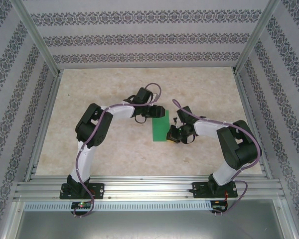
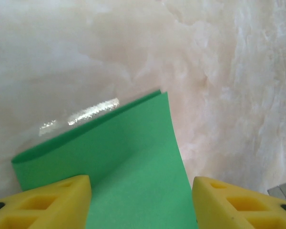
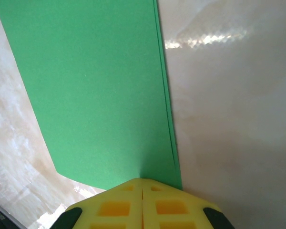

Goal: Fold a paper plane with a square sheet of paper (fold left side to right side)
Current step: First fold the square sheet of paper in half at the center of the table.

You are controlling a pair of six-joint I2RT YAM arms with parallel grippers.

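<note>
1. You are hanging the left gripper (image 1: 157, 112) over the far end of the square sheet of paper (image 1: 161, 127). Its jaws are standing about half apart, with one yellow finger (image 2: 52, 200) off each side of the green strip, and they are gripping nothing. I judge it is drawing back from the sheet.
2. The sheet is lying flat near the middle of the table (image 1: 114, 159), already doubled into a narrow strip. Two layers are showing along its right edge, so the left-to-right fold looks made. The top layer is bowing slightly by the sheet's far corner, so the crease may be soft.
3. You are resting the right gripper (image 1: 175, 134) on the sheet's near right corner. Its fingers (image 3: 114, 205) are closed tight against each other and are clasping nothing. The tip is sitting on the doubled edge, probably pinning both layers so they are not sliding while the other arm is working.
4. Counting up, you are handling one sheet in two layers, using two arms with one gripper each. As I read it, the paper plane is many folds off.
</note>
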